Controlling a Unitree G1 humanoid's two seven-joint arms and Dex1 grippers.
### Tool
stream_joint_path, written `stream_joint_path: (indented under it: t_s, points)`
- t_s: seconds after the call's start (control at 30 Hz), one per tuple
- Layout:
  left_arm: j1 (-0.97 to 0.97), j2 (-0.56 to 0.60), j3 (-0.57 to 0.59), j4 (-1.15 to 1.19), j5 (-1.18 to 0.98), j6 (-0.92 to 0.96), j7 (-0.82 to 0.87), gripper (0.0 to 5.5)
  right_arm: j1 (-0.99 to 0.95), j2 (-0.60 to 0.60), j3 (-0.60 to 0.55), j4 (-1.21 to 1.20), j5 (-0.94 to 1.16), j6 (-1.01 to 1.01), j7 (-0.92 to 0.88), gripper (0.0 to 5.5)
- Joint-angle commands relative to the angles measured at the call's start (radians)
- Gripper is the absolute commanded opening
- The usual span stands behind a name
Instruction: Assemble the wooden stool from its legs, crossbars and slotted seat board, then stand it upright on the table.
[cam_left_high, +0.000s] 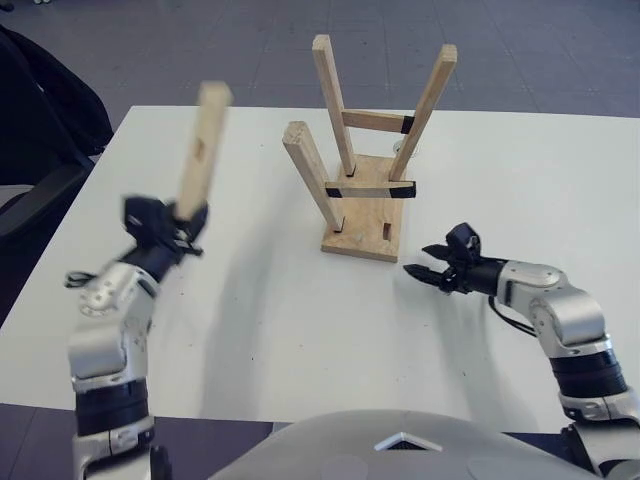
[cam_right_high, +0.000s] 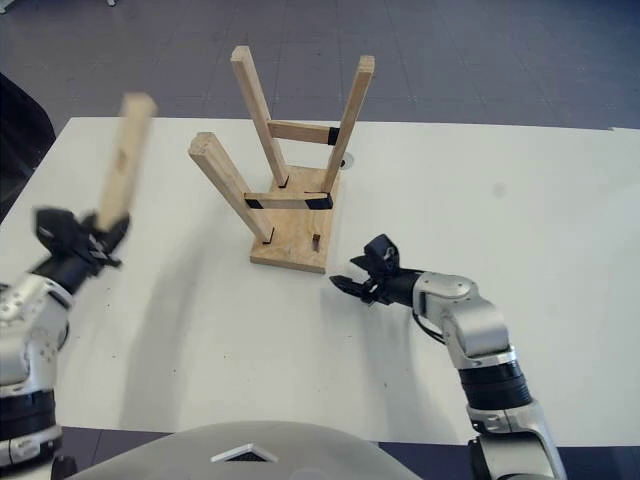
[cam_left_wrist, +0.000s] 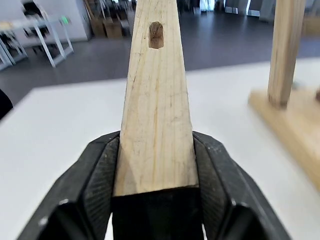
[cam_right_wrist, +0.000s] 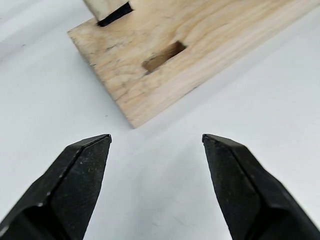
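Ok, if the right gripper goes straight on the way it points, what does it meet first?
The open right gripper would likely meet the seat board's near corner first; only bare table lies between.

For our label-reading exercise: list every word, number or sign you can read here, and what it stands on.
None: no text shows on the pale wooden slotted seat board, the loose pale wooden leg, or the white table. Distant shapes behind the leg are too blurred to read.

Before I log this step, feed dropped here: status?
Left gripper shut on loose leg, raised. Right gripper open beside seat board. Three legs seated, one slot empty. Near standing leg between loose leg and slot.
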Motion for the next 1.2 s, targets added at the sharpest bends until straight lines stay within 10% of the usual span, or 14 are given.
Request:
stream_joint_path:
  t_s: [0.03,0.33,0.67,1.2]
  points:
    - [-0.195,0.009,0.095,-0.064,-0.251,0.105,0.018,2.04,-0.109,-0.027,-0.195,-0.029,0.129,0.113,-0.025,3.36]
    - [-0.47,0.194,0.031,-0.197,-1.283,0.541,0.074,2.04,-0.528,0.172,-0.509,-0.097,0.828,0.396,-0.291,3.36]
    - [-0.37,0.273,-0.083,-0.205,-1.384,0.629,-0.076,2.04,-0.57,0.211,-0.382,-0.031,1.297,0.414,-0.411,4.26]
    - [-0.327,0.287,-0.154,-0.219,-1.374,0.58,-0.079,2.04,-0.572,0.171,-0.223,-0.089,1.463,0.293,-0.452,4.26]
